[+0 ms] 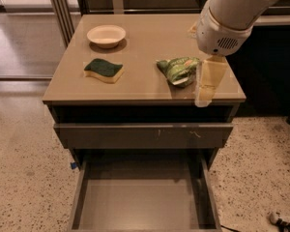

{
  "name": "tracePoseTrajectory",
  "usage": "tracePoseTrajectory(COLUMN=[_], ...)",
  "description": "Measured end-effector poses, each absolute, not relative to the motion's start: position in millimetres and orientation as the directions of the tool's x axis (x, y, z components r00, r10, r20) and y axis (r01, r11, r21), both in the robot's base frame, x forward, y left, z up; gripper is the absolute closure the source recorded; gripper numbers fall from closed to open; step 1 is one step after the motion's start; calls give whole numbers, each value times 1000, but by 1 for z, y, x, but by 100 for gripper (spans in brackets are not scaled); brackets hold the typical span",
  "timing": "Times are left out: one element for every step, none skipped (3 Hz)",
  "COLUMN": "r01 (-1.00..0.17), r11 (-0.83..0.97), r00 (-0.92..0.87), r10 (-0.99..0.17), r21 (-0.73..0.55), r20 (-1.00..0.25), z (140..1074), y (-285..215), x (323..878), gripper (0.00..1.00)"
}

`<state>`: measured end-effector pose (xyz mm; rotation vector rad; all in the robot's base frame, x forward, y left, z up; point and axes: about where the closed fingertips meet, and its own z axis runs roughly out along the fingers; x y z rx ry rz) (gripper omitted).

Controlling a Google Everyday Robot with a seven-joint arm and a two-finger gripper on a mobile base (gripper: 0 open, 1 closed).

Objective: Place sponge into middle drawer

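Note:
The sponge (104, 70), yellow foam with a dark green top, lies on the left half of the cabinet top, in front of the bowl. The middle drawer (140, 204) is pulled out at the bottom of the view, and its flat floor is bare. My gripper (204, 94) hangs from the white arm above the cabinet top's right front corner. It is next to the snack bag and well right of the sponge. Nothing shows in it.
A pale bowl (106, 35) stands at the back left of the cabinet top (145, 42). A green-and-white snack bag (178, 69) lies right of centre. The drawer above, with a scratched front panel (145, 135), is closed. Metal posts stand at the back left.

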<state>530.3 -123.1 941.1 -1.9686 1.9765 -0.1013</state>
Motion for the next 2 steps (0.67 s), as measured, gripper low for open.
tracePoseTrajectory(r01=[-956, -956], r11=[25, 2], r00=[35, 59], r10=[-980, -978], r21=[-292, -293], r20=[-195, -200], z=[939, 932], y=[-119, -107], x=[534, 543], gripper=[0, 0])
